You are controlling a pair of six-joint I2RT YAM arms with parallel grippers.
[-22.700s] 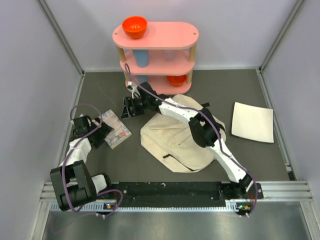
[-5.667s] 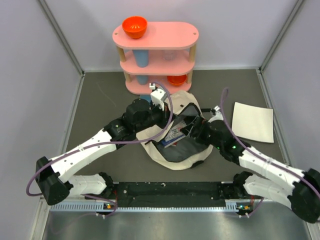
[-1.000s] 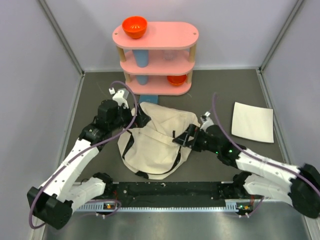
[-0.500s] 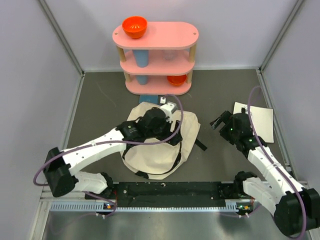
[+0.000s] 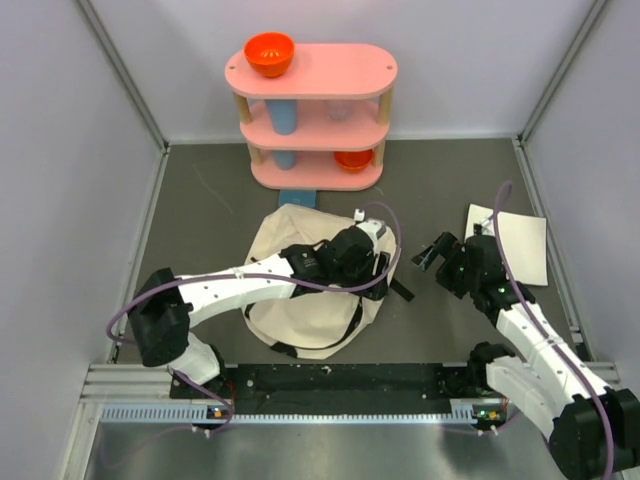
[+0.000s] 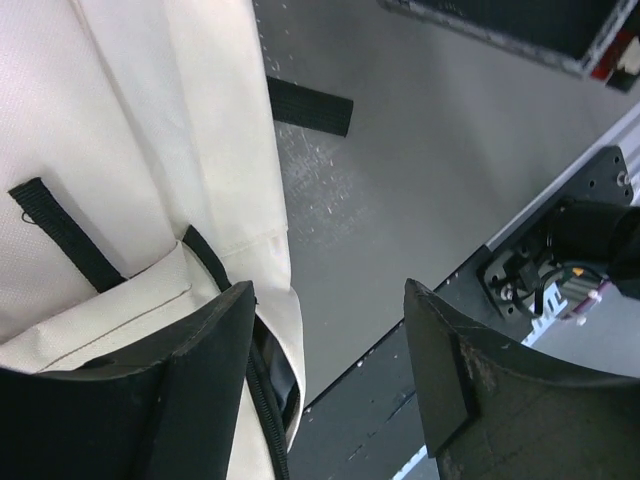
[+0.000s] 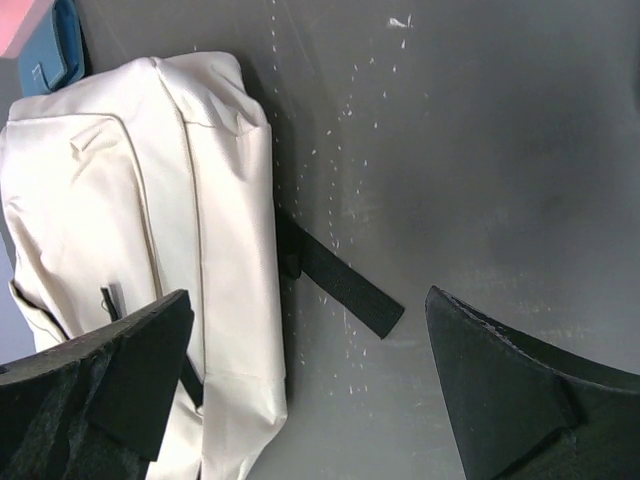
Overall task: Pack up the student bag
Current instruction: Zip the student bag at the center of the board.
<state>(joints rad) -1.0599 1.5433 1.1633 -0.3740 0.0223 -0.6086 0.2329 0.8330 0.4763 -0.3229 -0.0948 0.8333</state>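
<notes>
The student bag [image 5: 290,300] is a cream canvas backpack with black straps, lying flat mid-table. It also shows in the left wrist view [image 6: 150,150] and in the right wrist view [image 7: 120,230]. My left gripper [image 5: 375,262] hovers open and empty over the bag's right edge, its jaws wide apart in the left wrist view [image 6: 330,380]. My right gripper [image 5: 432,255] is open and empty, to the right of the bag, above bare table; a black strap end [image 7: 340,280] lies between its jaws in the right wrist view.
A pink three-tier shelf [image 5: 312,75] stands at the back with an orange bowl [image 5: 269,53], a blue cup [image 5: 284,115] and another orange bowl [image 5: 353,159]. A flat white sheet [image 5: 520,245] lies at the right. A blue item [image 5: 296,197] lies behind the bag.
My left gripper has moved right across the bag to its right edge. My right gripper has moved to the right. The bag has not moved.
</notes>
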